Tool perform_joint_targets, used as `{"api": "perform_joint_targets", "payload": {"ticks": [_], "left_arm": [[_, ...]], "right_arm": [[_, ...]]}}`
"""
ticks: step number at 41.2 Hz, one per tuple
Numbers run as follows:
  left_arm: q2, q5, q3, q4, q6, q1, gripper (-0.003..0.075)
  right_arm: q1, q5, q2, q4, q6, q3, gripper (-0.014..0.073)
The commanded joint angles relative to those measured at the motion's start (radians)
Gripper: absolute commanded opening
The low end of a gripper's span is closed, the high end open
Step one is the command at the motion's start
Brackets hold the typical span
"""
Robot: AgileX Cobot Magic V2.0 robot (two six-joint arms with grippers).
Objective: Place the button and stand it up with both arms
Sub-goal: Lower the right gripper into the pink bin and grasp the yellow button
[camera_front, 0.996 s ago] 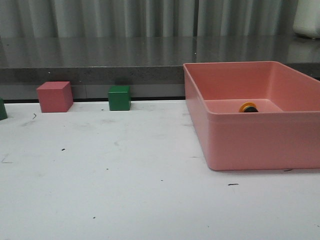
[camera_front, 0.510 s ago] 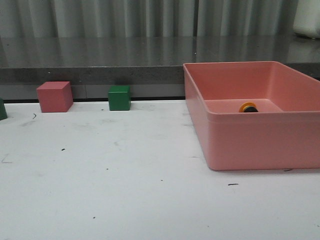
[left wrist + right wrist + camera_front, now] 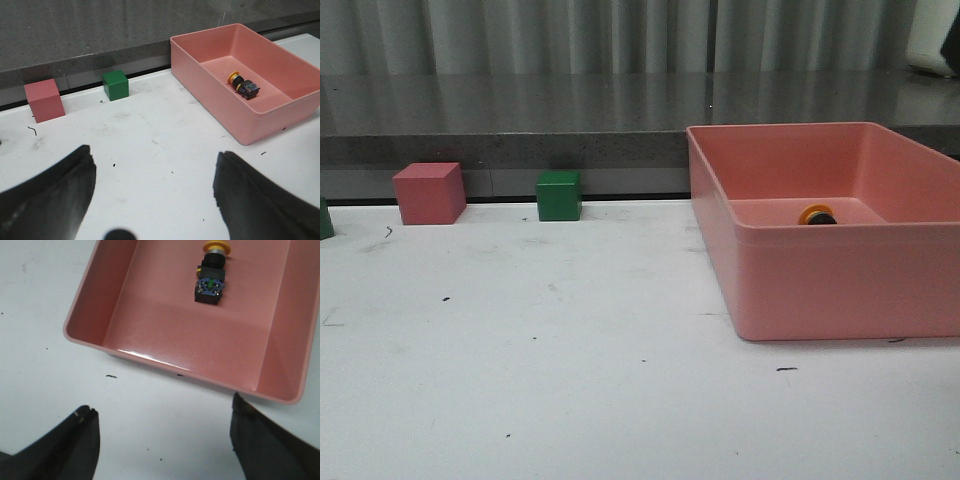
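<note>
1. Currently the button (image 3: 211, 274) lies on its side on the floor of the pink bin (image 3: 165, 362); yellow cap toward one bin wall, black base with blue-green bits toward the bin's middle.
2. Front view: only the yellow cap and a bit of black collar of the button (image 3: 816, 215) show above the near wall of the pink bin (image 3: 840, 285), toward the back of the bin.
3. Left wrist view: button (image 3: 243, 86) on its side in the pink bin (image 3: 220, 107), well apart from the left gripper (image 3: 155, 195).
4. Left gripper: prongs spread wide over bare white table (image 3: 150, 145), nothing between them.
5. Right gripper (image 3: 162, 440): prongs wide apart, nothing held, above the white table (image 3: 45, 315) just outside the bin's near wall; the button is beyond that wall, not touched.
6. Pink cube (image 3: 429, 193) and green cube (image 3: 559, 195) sit at the table's back edge, left of the bin, apart from each other.
7. Another dark green object (image 3: 325, 218) is cut off at the left edge of the front view; can't tell what it is.
8. Only a dark bit of the right arm visible at the top right edge of the front view.
</note>
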Motion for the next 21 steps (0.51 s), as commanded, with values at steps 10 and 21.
{"api": "perform_joint_targets", "payload": {"ticks": [10, 21], "left_arm": [[0.013, -0.083, -0.027, 0.013, -0.002, -0.01, 0.0491], [0.013, -0.083, -0.027, 0.013, -0.002, -0.01, 0.0491]], "right_arm": [[0.002, 0.024, 0.318, -0.008, 0.004, -0.267, 0.0563], [0.002, 0.069, 0.556, -0.196, 0.189, -0.442, 0.0563]]}}
